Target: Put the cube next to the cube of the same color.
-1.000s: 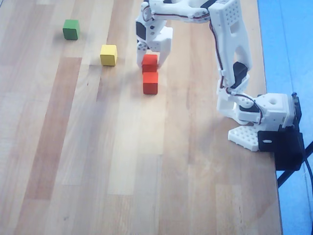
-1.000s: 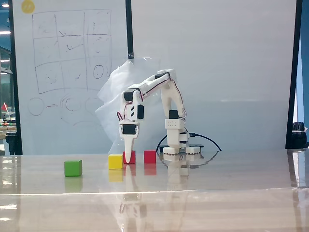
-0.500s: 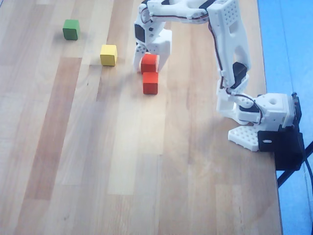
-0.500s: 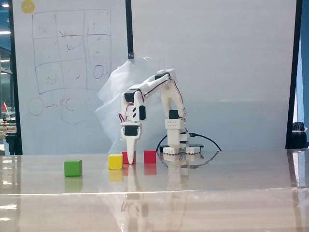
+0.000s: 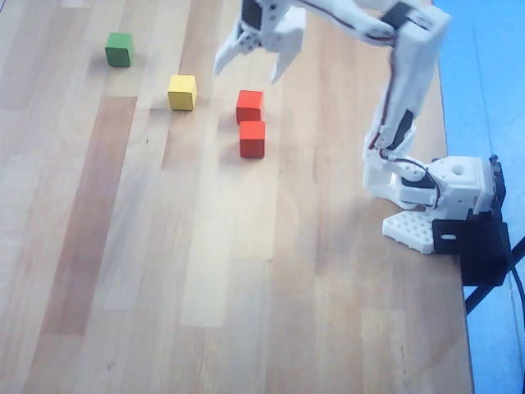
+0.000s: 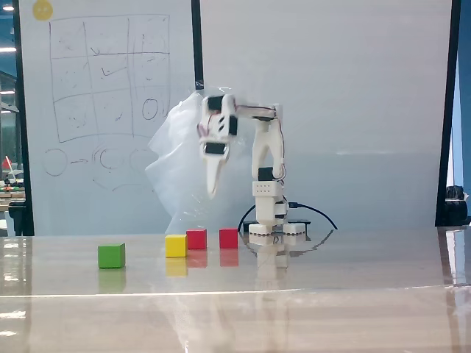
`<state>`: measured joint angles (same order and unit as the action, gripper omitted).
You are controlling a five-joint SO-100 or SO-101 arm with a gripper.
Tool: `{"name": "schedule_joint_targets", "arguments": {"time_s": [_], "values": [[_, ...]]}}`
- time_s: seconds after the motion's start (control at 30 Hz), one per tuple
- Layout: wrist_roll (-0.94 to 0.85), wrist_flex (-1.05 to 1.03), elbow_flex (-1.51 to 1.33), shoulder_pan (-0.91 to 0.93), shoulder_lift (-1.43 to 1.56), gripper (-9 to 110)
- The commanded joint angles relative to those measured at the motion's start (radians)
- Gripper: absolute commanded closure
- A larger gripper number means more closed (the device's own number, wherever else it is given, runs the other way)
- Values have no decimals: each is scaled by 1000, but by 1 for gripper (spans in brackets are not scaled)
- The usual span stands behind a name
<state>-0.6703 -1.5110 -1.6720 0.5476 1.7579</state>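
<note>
Two red-orange cubes sit side by side on the wooden table, almost touching. In the overhead view one cube (image 5: 249, 107) lies just above the other cube (image 5: 253, 139). In the fixed view they show as one cube (image 6: 196, 239) and the other cube (image 6: 229, 237), a small gap apart. My white gripper (image 5: 250, 67) hangs open and empty above the table, over the upper cube. In the fixed view the gripper (image 6: 213, 187) points down, well above the cubes.
A yellow cube (image 5: 182, 92) stands left of the red pair, and a green cube (image 5: 119, 49) farther left. The arm's base (image 5: 435, 197) is clamped at the table's right edge. A whiteboard (image 6: 103, 73) stands behind the table.
</note>
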Motion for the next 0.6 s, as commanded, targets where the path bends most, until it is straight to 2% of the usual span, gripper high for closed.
{"name": "schedule_joint_targets", "arguments": {"time_s": [0.0, 0.17, 0.2, 0.3, 0.4, 0.57], "values": [[43, -98, 44, -121, 261, 75], [227, -91, -15, -342, 491, 102], [272, -64, -41, -380, 532, 104], [414, 80, -178, -448, 657, 98], [503, 273, -403, -459, 813, 101], [482, 488, -916, -463, 1134, 101]]}}
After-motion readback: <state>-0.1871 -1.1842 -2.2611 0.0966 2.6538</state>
